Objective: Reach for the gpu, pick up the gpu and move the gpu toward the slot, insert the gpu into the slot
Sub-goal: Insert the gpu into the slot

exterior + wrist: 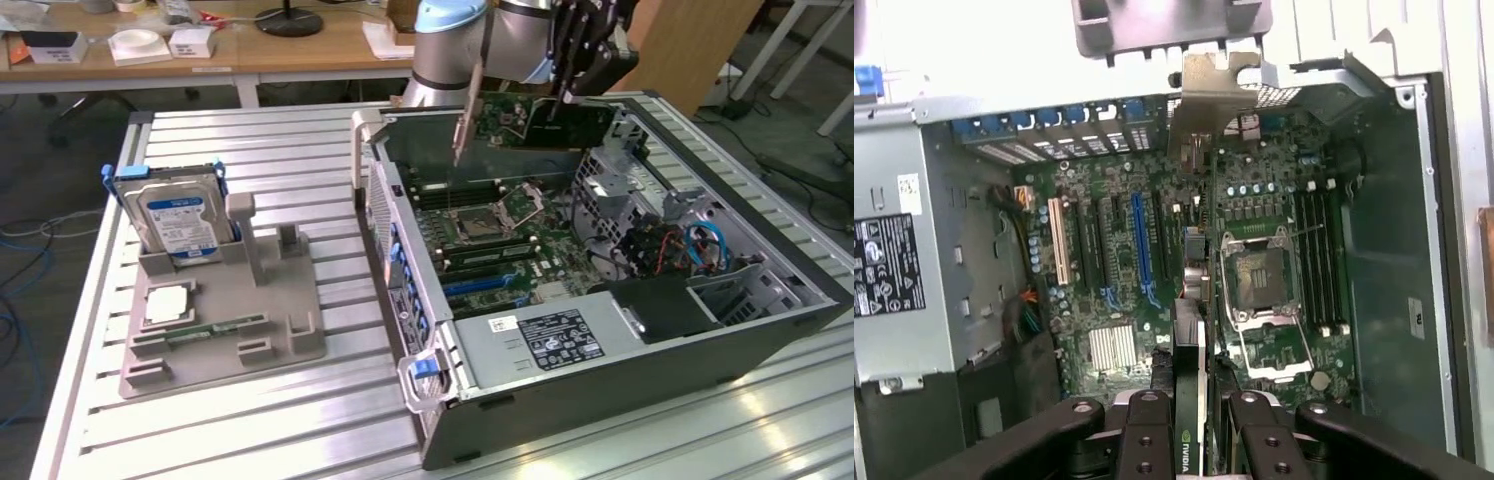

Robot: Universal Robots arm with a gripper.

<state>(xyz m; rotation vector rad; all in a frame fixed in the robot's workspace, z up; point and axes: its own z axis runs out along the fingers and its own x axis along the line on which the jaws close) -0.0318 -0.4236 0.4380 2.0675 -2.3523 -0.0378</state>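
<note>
One gpu (547, 122) edgewise, long axis level

open case (627, 385) below claw (571, 98) (cables (703, 245) aside)

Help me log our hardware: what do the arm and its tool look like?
The arm is a silver-grey tube with a pale blue joint cap. The tool is black; its fingers are black bars dotted with round screw holes.

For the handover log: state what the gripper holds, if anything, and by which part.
The gripper is shut on the gpu, gripping its upper edge at the black cooler block, away from the silver end bracket.
</note>
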